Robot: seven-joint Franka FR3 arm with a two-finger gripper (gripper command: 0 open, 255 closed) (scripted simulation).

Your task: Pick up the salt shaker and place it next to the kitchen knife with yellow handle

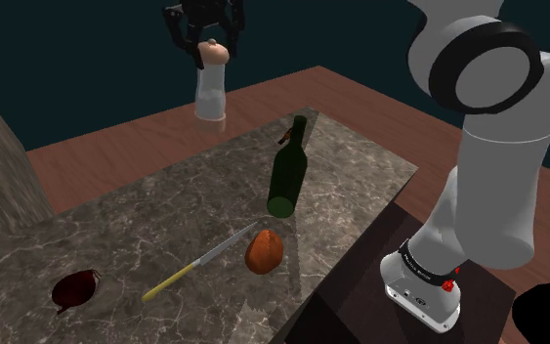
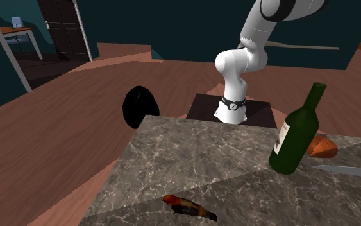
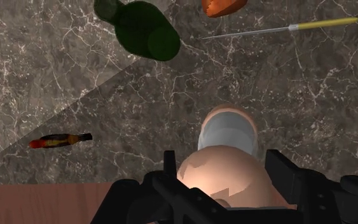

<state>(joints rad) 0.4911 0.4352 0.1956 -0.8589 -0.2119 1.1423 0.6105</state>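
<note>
The salt shaker [image 1: 210,90] has a pale grey body and a tan cap. It hangs upright in the air above the far edge of the marble counter [image 1: 146,215]. My gripper [image 1: 204,39] comes down from above and is shut on the cap. In the wrist view the black fingers [image 3: 170,167] clasp the tan cap of the shaker [image 3: 231,137] on both sides. The kitchen knife [image 1: 199,264] with its yellow handle lies flat near the counter's front, well away from the shaker. The knife [image 3: 279,30] lies beyond the shaker in the wrist view, and its blade [image 2: 345,171] shows in the second exterior view.
A dark green bottle [image 1: 288,171] stands mid-counter just past the knife's blade tip. An orange rounded object [image 1: 264,251] lies by the knife's blade tip. A dark red object [image 1: 75,289] sits near the shoulder view's left front. The arm's stand [image 1: 429,293] is at the lower right.
</note>
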